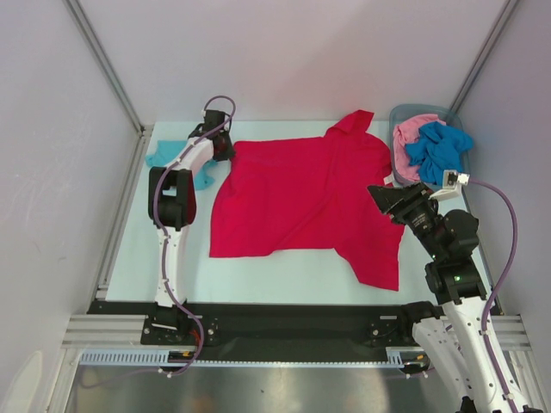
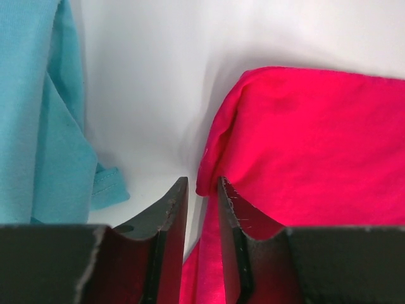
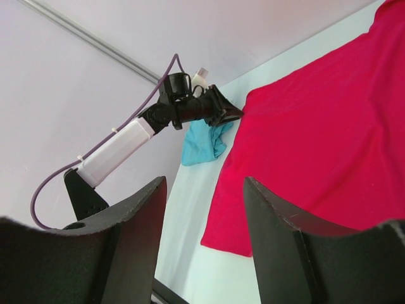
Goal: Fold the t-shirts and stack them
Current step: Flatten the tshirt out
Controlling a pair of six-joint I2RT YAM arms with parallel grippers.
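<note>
Red t-shirt (image 1: 301, 202) spread mid tabletop (image 1: 258, 275). Left gripper (image 2: 203, 185) at its far-left corner, jaws narrowly parted, cloth edge in gap. Right gripper (image 3: 205, 187) jaws wide apart, gripping nothing. Teal t-shirt (image 1: 162, 157) far left.

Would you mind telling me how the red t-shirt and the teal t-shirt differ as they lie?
The red t-shirt is spread mostly flat across the table; the teal t-shirt lies bunched at its left edge. The red t-shirt shows far more cloth than the teal one. Both rest on the table.
</note>
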